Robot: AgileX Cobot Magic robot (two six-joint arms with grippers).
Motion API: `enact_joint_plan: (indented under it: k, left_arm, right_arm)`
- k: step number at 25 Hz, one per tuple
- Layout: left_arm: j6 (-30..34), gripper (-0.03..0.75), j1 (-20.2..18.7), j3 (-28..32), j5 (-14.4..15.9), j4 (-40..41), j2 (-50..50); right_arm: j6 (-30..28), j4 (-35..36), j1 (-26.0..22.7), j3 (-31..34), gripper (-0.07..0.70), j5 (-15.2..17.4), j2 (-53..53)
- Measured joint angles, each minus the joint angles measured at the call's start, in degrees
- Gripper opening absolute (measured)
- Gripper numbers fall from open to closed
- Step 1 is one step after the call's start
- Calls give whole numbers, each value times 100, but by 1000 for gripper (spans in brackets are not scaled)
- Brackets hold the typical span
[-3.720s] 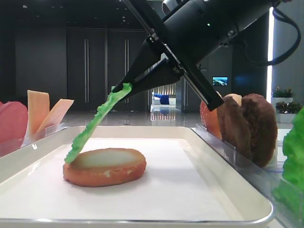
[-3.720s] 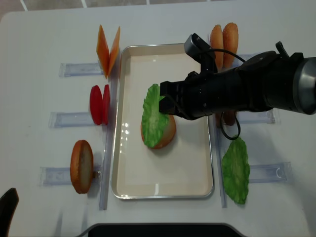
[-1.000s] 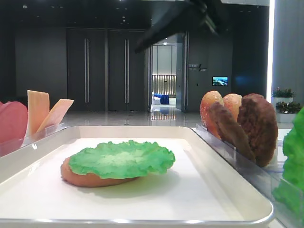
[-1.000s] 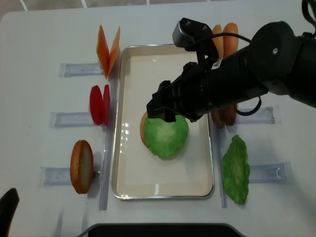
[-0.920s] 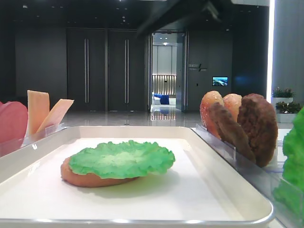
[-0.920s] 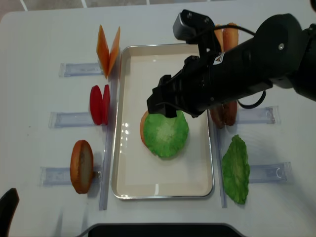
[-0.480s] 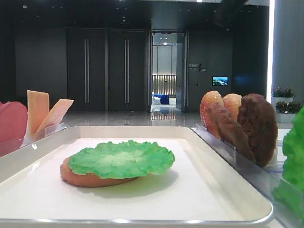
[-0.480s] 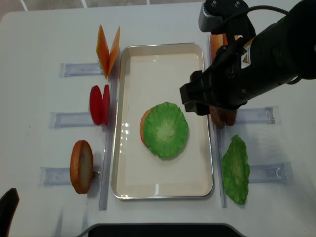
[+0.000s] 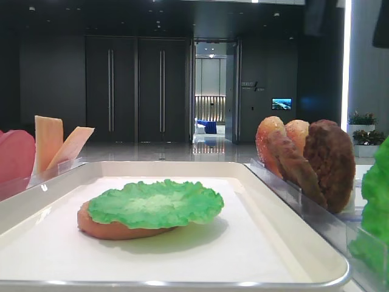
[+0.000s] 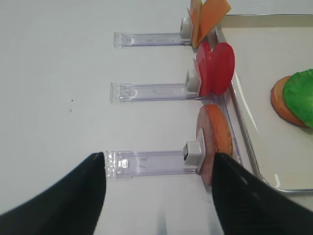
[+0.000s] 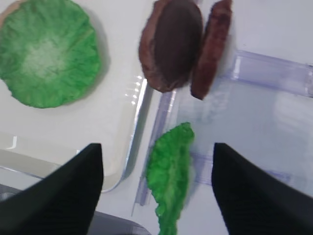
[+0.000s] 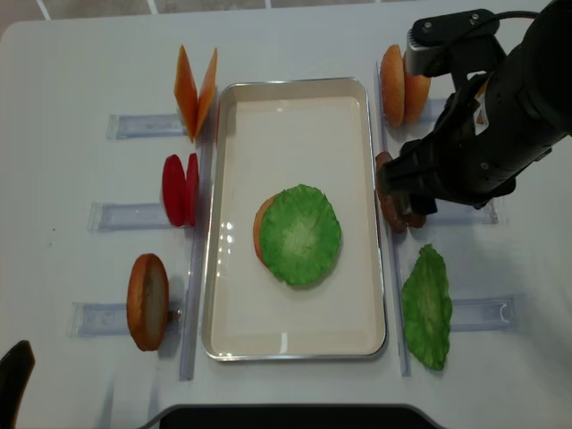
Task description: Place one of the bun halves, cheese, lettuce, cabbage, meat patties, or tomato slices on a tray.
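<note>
A lettuce leaf (image 12: pixel 299 234) lies flat on a bun half (image 12: pixel 258 231) in the middle of the cream tray (image 12: pixel 295 340); both also show in the low view, lettuce (image 9: pixel 155 204) over bun (image 9: pixel 103 230). My right gripper (image 11: pixel 156 147) hangs open and empty above the table right of the tray, near a second lettuce leaf (image 11: pixel 171 171) and the meat patties (image 11: pixel 171 44). My left gripper (image 10: pixel 159 156) is open and empty above a rack near another bun half (image 10: pixel 215 139). Cabbage is out of view.
Left of the tray, clear racks hold cheese (image 12: pixel 195 89), tomato slices (image 12: pixel 180 189) and a bun half (image 12: pixel 147 301). On the right stand bun halves (image 12: pixel 402 76), meat patties (image 12: pixel 393 210) and the spare lettuce leaf (image 12: pixel 427 308). The right arm (image 12: pixel 492 116) overhangs that side.
The right gripper has let go of the lettuce, risen and swung right, from over the tray to above the right-hand racks. The lettuce now lies flat on the bun half.
</note>
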Motion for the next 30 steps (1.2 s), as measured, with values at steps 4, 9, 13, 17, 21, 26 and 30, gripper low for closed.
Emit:
enact_joint_plan:
  k: [4,9,13,17,21,26,30]
  left_arm:
    - [0,517,0,0,0,0,0]
    - [0,517,0,0,0,0,0]
    - [0,517,0,0,0,0,0]
    - [0,517,0,0,0,0,0]
    - [0,517,0,0,0,0,0]
    - [0,517,0,0,0,0,0]
    - [0,517,0,0,0,0,0]
  right_arm:
    - [-250,-21,-682,0,455,249,-60]
    - [-714,-371,-1918,-4,455,475,-148]
    - [-1372,-441,-3286,-4,455,648,-148]
    - [-1852,-387,-4416,-4,455,741,-166]
    - [-2020,-402,-4918,-4,455,759,-207]
    - [-2021,-369,-4953,256,455,748,-770]
    - [-1979,-345,-4953,876,455,754,-1596]
